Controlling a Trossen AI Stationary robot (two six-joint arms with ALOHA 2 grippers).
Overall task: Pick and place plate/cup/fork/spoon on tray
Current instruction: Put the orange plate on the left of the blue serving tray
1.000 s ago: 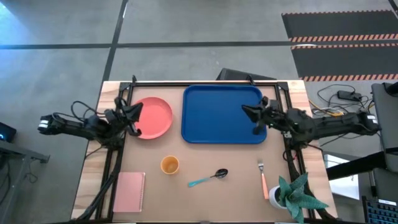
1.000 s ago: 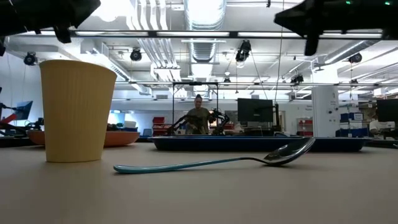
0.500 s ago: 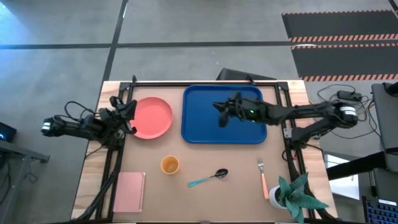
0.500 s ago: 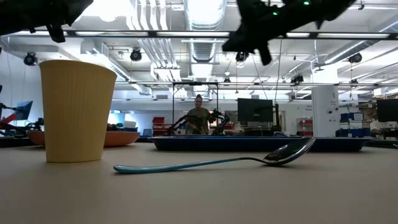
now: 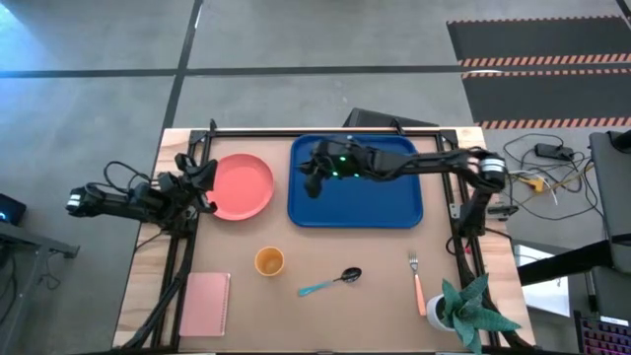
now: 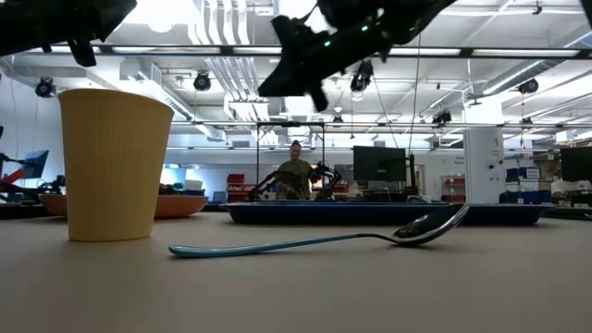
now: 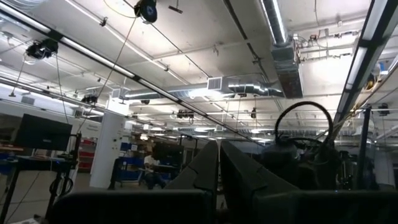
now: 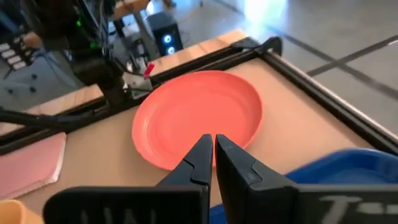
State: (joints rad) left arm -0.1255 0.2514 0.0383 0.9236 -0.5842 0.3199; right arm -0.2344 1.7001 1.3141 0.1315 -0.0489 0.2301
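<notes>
The coral-pink plate [image 5: 243, 186] lies flat on the table, left of the deep-blue tray [image 5: 367, 197]; it also shows in the right wrist view [image 8: 199, 118]. The orange-yellow cup [image 5: 268, 261] stands upright near the front. The blue-handled spoon [image 5: 332, 282] and the orange-handled fork [image 5: 416, 279] lie on the table. My right gripper [image 5: 314, 179] is shut and empty, high over the tray's left part, pointing toward the plate. My left gripper [image 5: 203, 183] is shut and empty beside the plate's left edge, pointing upward.
A pink notebook [image 5: 205, 303] lies at the front left corner. A potted plant [image 5: 458, 308] stands at the front right. Black frame rails run along the table's left, right and far edges. A person shows far off in the room behind the table [image 6: 296, 178].
My right gripper has swept toward the table's left edge, from the tray's right rim across the tray to its left part, staying high and shut. My left gripper has drawn back a little toward the table's left edge, off the plate's rim.
</notes>
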